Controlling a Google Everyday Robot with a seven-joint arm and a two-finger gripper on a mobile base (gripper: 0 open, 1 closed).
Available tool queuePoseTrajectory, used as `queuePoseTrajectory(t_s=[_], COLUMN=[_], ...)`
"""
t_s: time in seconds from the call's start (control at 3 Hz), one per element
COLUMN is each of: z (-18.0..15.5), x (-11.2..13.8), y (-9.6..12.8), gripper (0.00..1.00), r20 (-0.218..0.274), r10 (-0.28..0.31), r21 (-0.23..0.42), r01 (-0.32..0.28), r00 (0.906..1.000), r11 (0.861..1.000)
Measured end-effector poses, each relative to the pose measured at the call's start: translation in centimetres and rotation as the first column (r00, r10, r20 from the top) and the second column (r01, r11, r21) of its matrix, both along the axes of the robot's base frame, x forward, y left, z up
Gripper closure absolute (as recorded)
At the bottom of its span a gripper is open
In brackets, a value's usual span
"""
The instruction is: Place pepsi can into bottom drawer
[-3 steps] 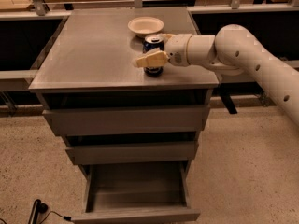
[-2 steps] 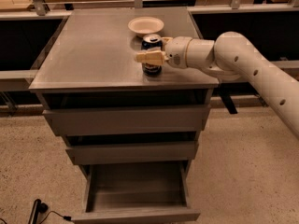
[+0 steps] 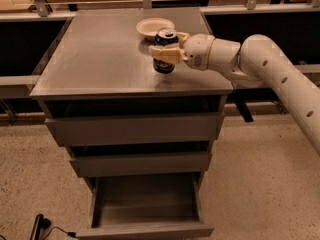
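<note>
The pepsi can [image 3: 164, 51], dark blue with a silver top, stands upright near the right side of the cabinet top. My gripper [image 3: 169, 47] comes in from the right with its cream fingers [image 3: 167, 55] on either side of the can, shut on it. The can's base looks slightly lifted off the surface. The bottom drawer [image 3: 145, 204] is pulled open below, a shallow tray with nothing in it.
A cream round bowl [image 3: 154, 27] sits just behind the can. The two upper drawers [image 3: 135, 129] are closed. My white arm [image 3: 270, 69] reaches in from the right. A black cable [image 3: 42, 225] lies on the floor at lower left.
The gripper has closed around the can and raised it slightly. The drawer has not moved.
</note>
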State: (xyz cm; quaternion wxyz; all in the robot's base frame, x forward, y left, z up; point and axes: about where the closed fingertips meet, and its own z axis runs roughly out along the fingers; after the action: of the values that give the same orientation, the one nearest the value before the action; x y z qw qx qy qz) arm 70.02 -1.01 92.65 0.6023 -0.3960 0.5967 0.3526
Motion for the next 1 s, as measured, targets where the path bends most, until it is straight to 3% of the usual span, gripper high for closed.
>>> queuePoseTrajectory(t_s=[0.33,0.67,1.0], z=[2.6,1.3,0.4], x=[-4.2,-11.1,-14.3], y=[-1.7,-1.6,-1.1], gripper=[1.00,1.00,1.00], r20=[0.040,0.075,0.063], r10=[0.061,0.215,0.324], r21=[0.015,-0.078,-0.107], r01=[-0.062,-0.209,-0.316], r00=[0.9973,0.9739,0.9440], r11=[0.998,0.975,0.943])
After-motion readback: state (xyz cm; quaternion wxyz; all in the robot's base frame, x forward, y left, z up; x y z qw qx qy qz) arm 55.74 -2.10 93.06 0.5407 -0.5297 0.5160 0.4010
